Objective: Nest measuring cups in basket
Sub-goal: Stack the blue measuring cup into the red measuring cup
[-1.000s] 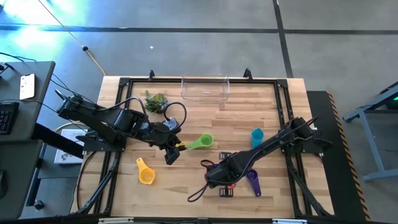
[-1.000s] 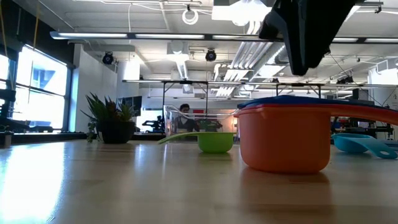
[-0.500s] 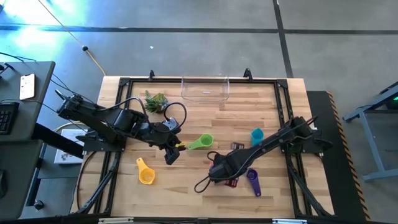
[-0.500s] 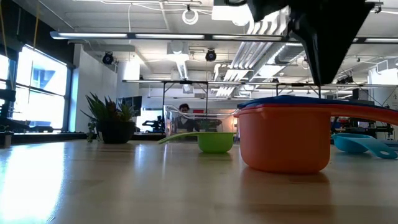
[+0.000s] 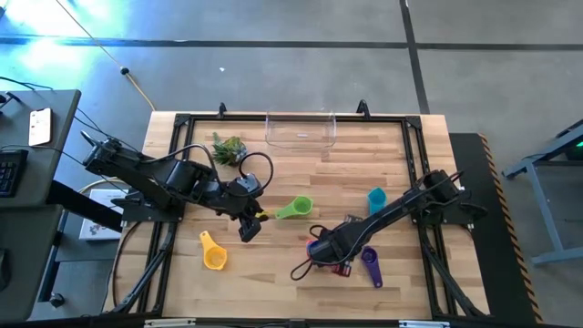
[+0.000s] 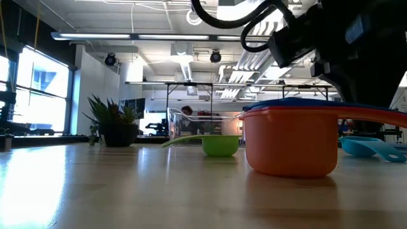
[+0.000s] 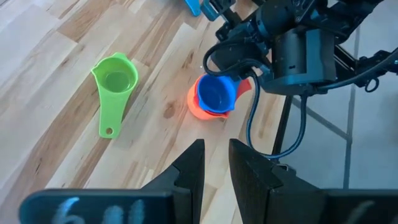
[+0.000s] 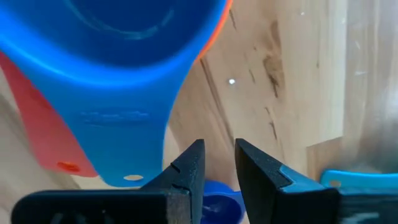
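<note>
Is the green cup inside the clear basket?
No, the green cup lies on the bare wooden table, well apart from the clear basket at the far edge.

Even overhead light falls on the wooden surface (image 5: pixel 282 173), shadows under the arms are soft and faint, and a blue-white glare washes the floor at the high view's upper left. In the low view the ceiling strip lights (image 6: pixel 152 36) and the window (image 6: pixel 38 89) burn bright, the surface shows a pale sheen, and the dark arm is blurred. The right wrist view sits so close that the blue cup (image 8: pixel 130 68) is soft.
</note>
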### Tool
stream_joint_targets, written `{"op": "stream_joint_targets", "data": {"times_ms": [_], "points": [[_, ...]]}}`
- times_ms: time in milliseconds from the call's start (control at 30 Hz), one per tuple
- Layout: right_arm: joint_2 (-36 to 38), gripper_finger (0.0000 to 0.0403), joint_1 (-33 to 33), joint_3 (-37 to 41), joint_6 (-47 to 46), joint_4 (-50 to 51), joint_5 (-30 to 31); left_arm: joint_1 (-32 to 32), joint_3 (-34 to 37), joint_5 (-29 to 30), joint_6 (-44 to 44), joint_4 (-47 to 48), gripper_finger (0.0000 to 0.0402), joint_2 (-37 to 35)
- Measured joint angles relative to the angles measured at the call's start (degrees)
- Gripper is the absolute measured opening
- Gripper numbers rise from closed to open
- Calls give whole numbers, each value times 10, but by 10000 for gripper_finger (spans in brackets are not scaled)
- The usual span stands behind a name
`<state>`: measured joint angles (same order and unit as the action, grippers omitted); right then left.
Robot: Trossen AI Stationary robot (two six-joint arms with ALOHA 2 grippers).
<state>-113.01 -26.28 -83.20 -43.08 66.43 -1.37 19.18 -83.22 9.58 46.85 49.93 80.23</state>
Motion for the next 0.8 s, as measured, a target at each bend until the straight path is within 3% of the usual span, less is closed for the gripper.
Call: {"op": "stream_joint_targets", "data": {"times_ms": [367, 800], "points": [[0, 71, -5, 0, 20, -37, -62, 0, 0, 0, 0, 0, 62, 0], [1, 62, -8, 0, -3, -44, -87, 6, 0, -25, 18, 0, 62, 2]]}}
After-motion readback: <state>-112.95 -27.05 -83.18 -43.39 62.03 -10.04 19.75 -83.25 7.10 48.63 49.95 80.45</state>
